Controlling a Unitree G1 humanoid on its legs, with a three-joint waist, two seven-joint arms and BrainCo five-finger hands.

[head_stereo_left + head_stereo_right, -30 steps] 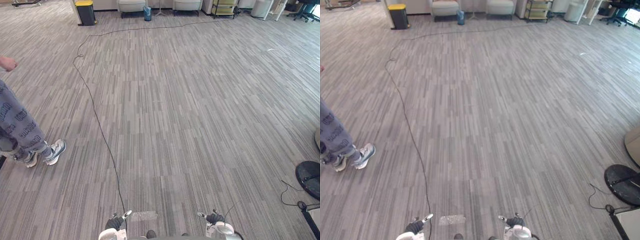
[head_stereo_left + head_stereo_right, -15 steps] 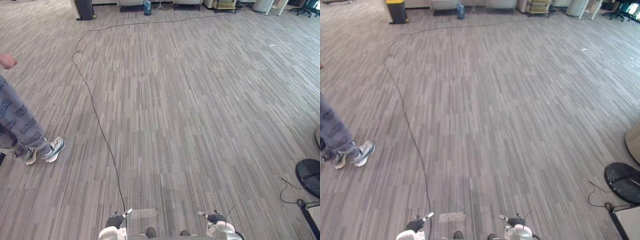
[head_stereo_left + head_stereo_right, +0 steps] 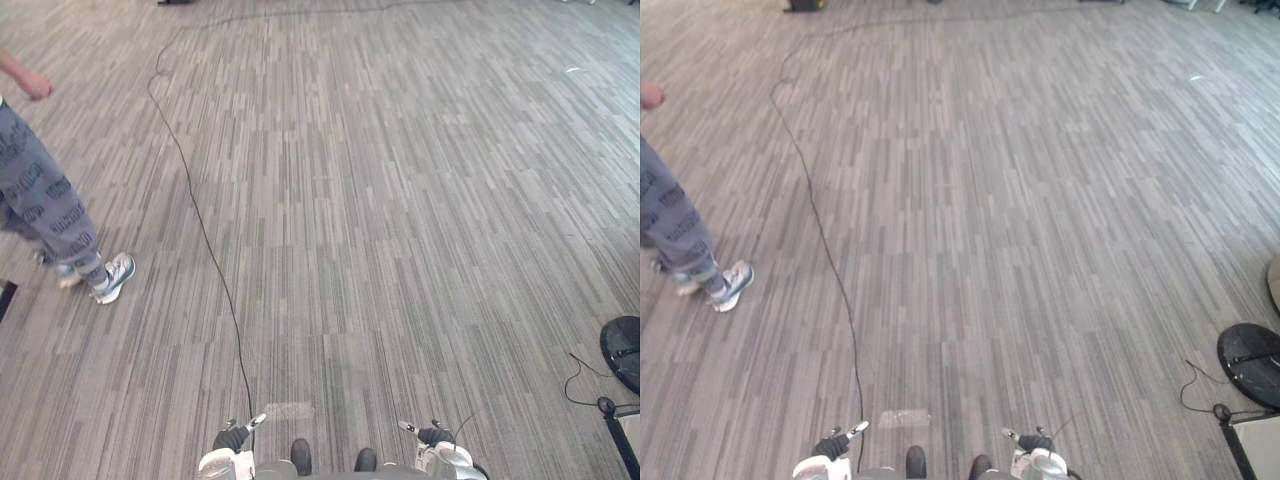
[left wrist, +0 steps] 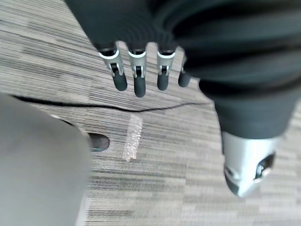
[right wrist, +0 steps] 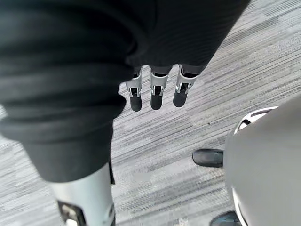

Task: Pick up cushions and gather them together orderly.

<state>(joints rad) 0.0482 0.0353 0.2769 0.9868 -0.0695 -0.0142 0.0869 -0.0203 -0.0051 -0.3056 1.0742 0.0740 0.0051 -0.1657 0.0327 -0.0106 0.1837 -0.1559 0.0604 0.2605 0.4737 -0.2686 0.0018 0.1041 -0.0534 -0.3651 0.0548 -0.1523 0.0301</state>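
two uncurled, empty: left robot hand (image 4: 139, 77), right robot hand (image 5: 157, 92); striped grey carpet (image 3: 400, 200) below.

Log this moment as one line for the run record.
left hand: open, empty | right hand: open, empty | both over carpet floor | person: at robot's left

Floor (image 3: 400, 200) is showing matt, rough striped carpet. Tape strip (image 4: 131, 138) on it is glinting glossy. Left robot hand (image 4: 138, 70) is showing smooth silver metal, matt dark tips. Person's trousers (image 3: 40, 190) are reading as soft cloth.

Office-like open room: wide floor of grey striped carpet tiles (image 3: 400, 200)
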